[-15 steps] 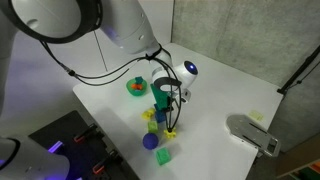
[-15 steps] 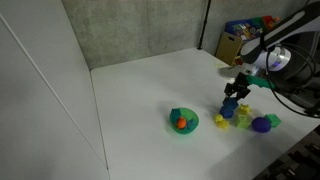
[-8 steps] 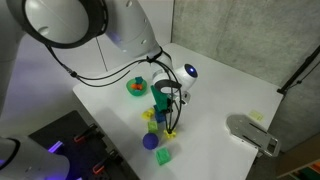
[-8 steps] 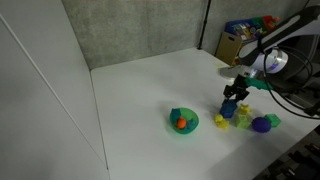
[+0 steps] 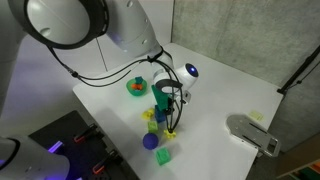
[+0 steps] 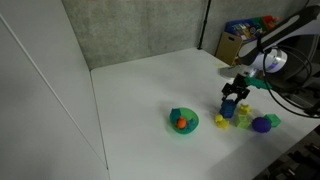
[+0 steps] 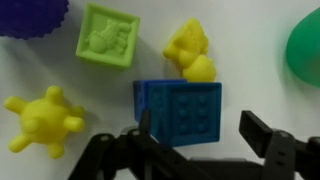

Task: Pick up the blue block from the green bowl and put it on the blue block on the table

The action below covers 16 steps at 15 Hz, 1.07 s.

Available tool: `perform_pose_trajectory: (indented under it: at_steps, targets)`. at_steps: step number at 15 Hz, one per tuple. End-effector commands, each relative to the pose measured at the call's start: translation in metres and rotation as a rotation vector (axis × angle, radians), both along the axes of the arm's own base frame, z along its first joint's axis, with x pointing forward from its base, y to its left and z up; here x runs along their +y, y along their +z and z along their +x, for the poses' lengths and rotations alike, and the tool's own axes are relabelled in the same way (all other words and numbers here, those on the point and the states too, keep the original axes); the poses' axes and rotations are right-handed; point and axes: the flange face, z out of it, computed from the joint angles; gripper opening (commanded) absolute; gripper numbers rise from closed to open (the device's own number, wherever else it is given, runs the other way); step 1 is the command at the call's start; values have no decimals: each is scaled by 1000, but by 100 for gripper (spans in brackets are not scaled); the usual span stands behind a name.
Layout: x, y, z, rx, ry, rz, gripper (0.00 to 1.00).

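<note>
In the wrist view a blue block (image 7: 190, 112) sits on top of another blue block (image 7: 143, 95), whose edge shows at its left. My gripper (image 7: 200, 126) hangs straight above the pair, open. The right finger (image 7: 258, 130) stands clear of the top block and the left finger (image 7: 145, 125) is close by its left edge. In both exterior views the gripper (image 5: 166, 98) (image 6: 236, 94) is low over the blue stack (image 5: 163, 112) (image 6: 229, 108). The green bowl (image 5: 136, 87) (image 6: 184, 120) lies a little away and holds an orange piece (image 6: 181, 122).
Around the stack lie a green cube (image 7: 108, 37), two yellow toys (image 7: 190, 52) (image 7: 45, 120) and a purple ball (image 7: 30, 12) (image 5: 150, 141). The bowl's rim (image 7: 306, 45) shows at the wrist view's right edge. A grey device (image 5: 250, 133) sits at the table's corner.
The exterior views look almost the same over the last second. The arm has stayed over the blue stack and the bowl has not moved.
</note>
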Motion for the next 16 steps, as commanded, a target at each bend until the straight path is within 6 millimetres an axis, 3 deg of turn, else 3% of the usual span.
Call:
perform_pose_trajectory:
  at_steps: [1, 8, 16]
  targets:
    - [-2, 24, 5, -29, -3, 15, 100]
    - [19, 90, 1, -86, 77, -93, 100]
    - [68, 170, -45, -106, 215, -269, 100]
